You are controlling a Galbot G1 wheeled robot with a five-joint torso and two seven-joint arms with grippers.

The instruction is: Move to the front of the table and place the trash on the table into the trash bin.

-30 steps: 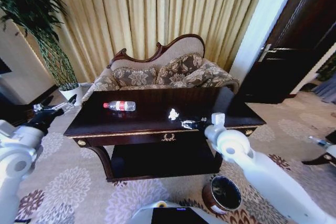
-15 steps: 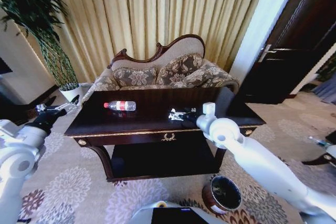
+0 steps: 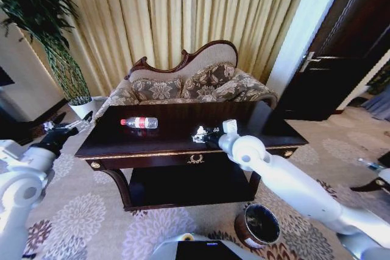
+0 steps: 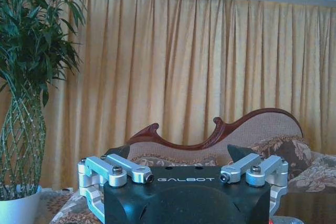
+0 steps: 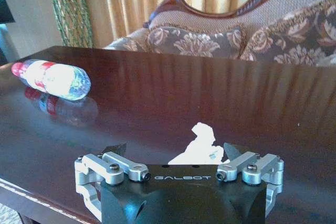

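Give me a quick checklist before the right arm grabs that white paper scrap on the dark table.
1. Right end effector open: ok, both fingers spread wide.
2. Small white crumpled paper scrap lined up between the fingers: ok, it sits in the gap.
3. Scrap resting on the dark glossy wooden table, away from the edge: ok.
4. Clear plastic bottle with red label out of the way: ok, it lies apart, toward the robot's left.
5. Round reddish-brown trash bin upright and open on the carpet: ok.
6. Left end effector off the table's left end, free of the table: ok; open or shut: open.
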